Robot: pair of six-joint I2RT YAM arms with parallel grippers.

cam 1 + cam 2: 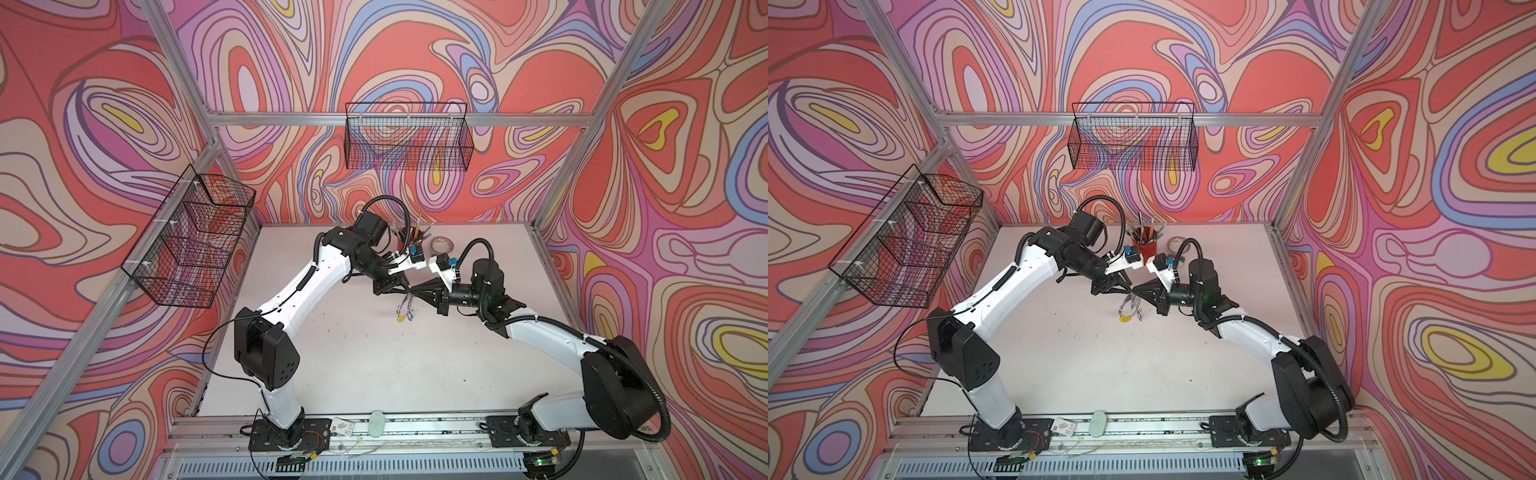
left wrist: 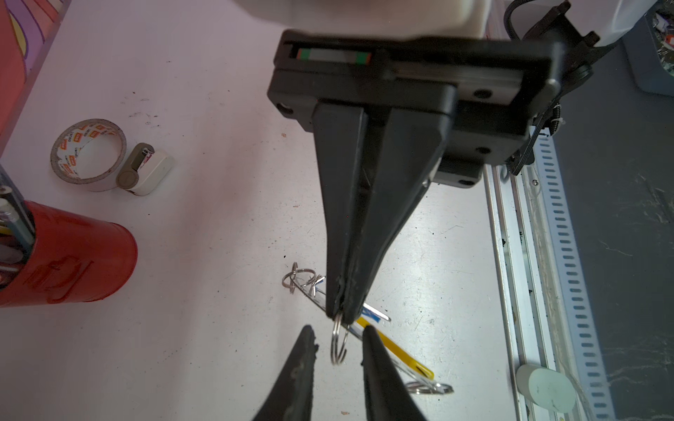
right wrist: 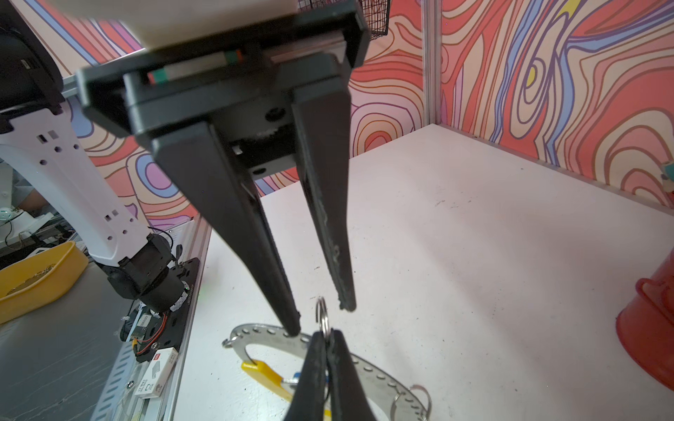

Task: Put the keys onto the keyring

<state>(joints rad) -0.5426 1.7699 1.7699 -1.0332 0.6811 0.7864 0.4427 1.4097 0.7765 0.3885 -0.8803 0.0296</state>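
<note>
Mid-task: right hand clamps a small split ring, left hand apart astride it. Keyring and blue-tagged keys are at their 6 o'clock, mid-counter. Threading apparently unfinished.

I read the keyring as bright perforated metal, its yellow segment as smooth glossy plastic. Split ring: shiny metal wire. Fingers: matt black plastic, edges rough and scuffed. Surface: matt white, scratched, speckled. Red pot: glossy. Tape roll: dull, papery.
</note>
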